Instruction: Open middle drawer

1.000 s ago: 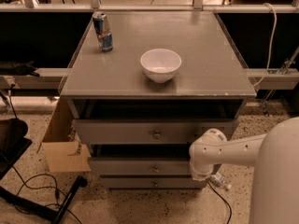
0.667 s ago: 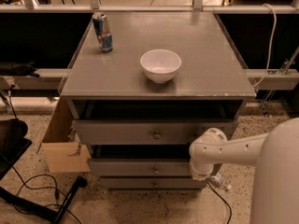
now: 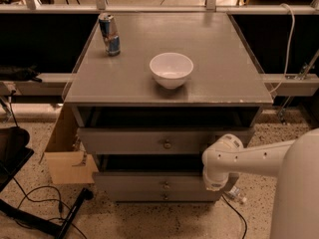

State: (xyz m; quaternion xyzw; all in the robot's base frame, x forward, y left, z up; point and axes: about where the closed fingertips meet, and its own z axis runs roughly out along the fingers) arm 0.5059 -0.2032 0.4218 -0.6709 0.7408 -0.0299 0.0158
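Observation:
The grey cabinet has three stacked drawers. The middle drawer (image 3: 134,181) is a wide, shallow grey front with a small round knob (image 3: 166,185). A dark gap shows above its front, so it stands out a little from the cabinet. The taller top drawer (image 3: 124,141) also stands out, with a dark gap under the tabletop. The lowest drawer (image 3: 139,196) sits just below. My gripper (image 3: 215,185) is at the end of the white arm, down against the right end of the middle drawer's front, well right of the knob.
A white bowl (image 3: 171,69) and a drink can (image 3: 109,34) stand on the cabinet top (image 3: 224,78). A cardboard box (image 3: 67,156) sits left of the cabinet. Cables and a black stand (image 3: 70,215) lie on the floor at the left. A small bottle (image 3: 235,194) lies at the right.

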